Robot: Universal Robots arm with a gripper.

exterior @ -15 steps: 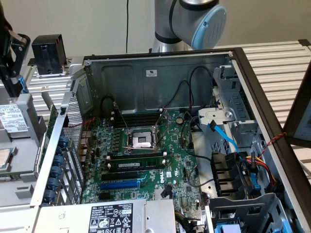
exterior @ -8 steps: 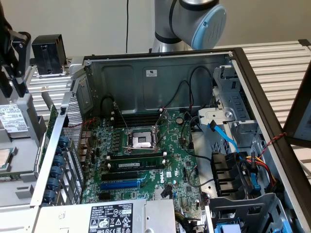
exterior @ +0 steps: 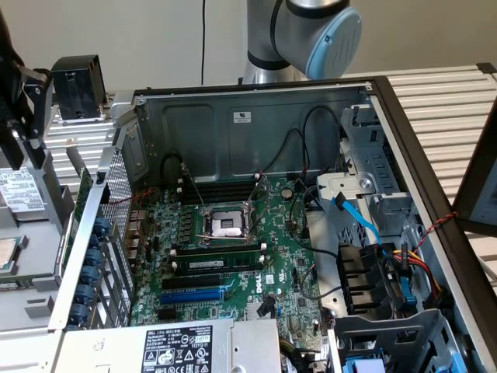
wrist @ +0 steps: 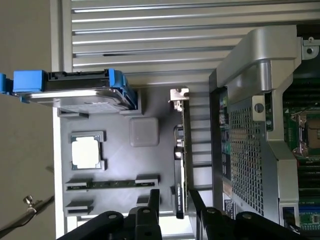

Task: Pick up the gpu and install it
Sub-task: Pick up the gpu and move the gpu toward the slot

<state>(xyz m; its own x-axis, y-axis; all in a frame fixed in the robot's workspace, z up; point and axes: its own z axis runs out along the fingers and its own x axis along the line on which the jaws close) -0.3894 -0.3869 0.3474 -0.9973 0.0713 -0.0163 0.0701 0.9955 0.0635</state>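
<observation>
Exterior view, case: computer case (exterior: pixel 256 116) lies open, with the motherboard (exterior: pixel 233 268) exposed across the middle of the frame.
Exterior view, board: CPU socket (exterior: pixel 225 225) at centre. One memory stick (exterior: pixel 217 255) is seated just below it. The blue expansion slot (exterior: pixel 192 295) at lower centre has nothing in it.
Exterior view, arm: robot arm (exterior: pixel 311 31) at upper centre, behind the case.
Exterior view, task item: gpu (exterior: pixel 81 217) shows as a thin green edge at the exterior view's left. It sits just outside the case's perforated rear wall, not inside the case.
Wrist view, tray: grey parts tray (wrist: pixel 115 165) sits beside the case. It holds a processor (wrist: pixel 86 152) and a hard drive in a blue carrier (wrist: pixel 75 90).
Wrist view, task item: gpu (wrist: pixel 180 170) stands on its long edge at the tray side nearest the case. Its metal bracket (wrist: pixel 179 95) is at the end away from the fingers.
Wrist view, gripper (wrist: pixel 174 195): jaws open, one finger on each side of the card's near end. A gap shows beside the card, so it is not clamped.
Progress: early. Done: the gripper is lined up astride the card. Left: the whole pick and the install. The card is unlifted and the slot is vacant.
</observation>
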